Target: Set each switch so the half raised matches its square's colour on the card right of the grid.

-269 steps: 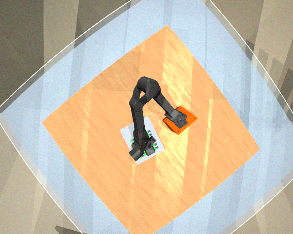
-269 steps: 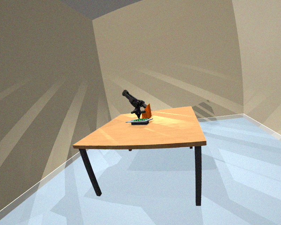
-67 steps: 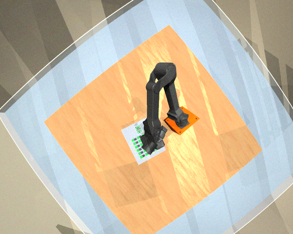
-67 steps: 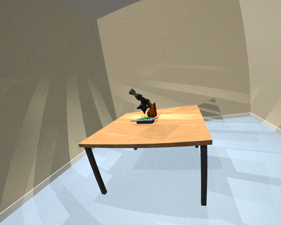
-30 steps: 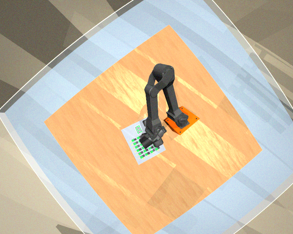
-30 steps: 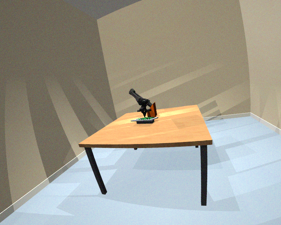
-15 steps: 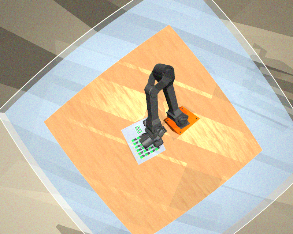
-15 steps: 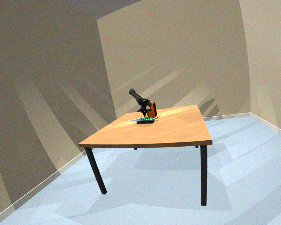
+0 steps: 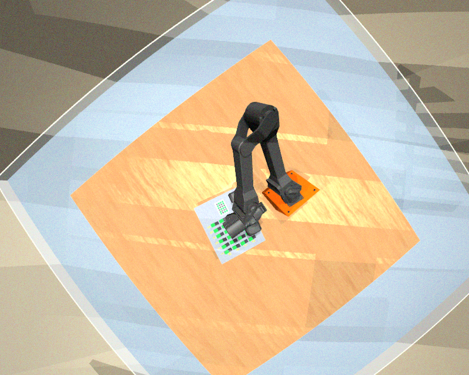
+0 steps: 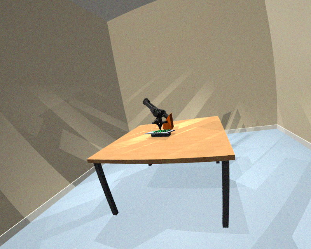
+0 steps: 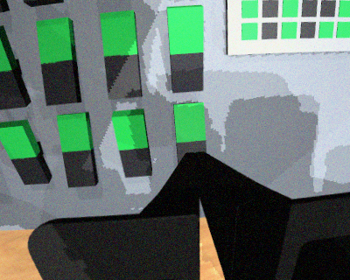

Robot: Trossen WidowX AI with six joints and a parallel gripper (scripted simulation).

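while the arm bends down from its orange base over the panel, the gripper is shut tight, fingers together, with nothing between them. from the wrist view its black tip covers the dark near half of the rightmost switch in the nearest row, whose green half shows just beyond the tip; whether the tip touches it i cannot tell. 3 more switches of that row show to its left, each green on the far half and dark grey on the near one, and another row of 4 lies beyond. the card sits at the upper right of that view, on the panel well apart from the gripper, with 2 rows of 6 squares in sight: both read green, grey, green, grey, then grey, green in the farther and green, green in the nearer. from the top view the panel lies on the table beside the base, the card at its corner.
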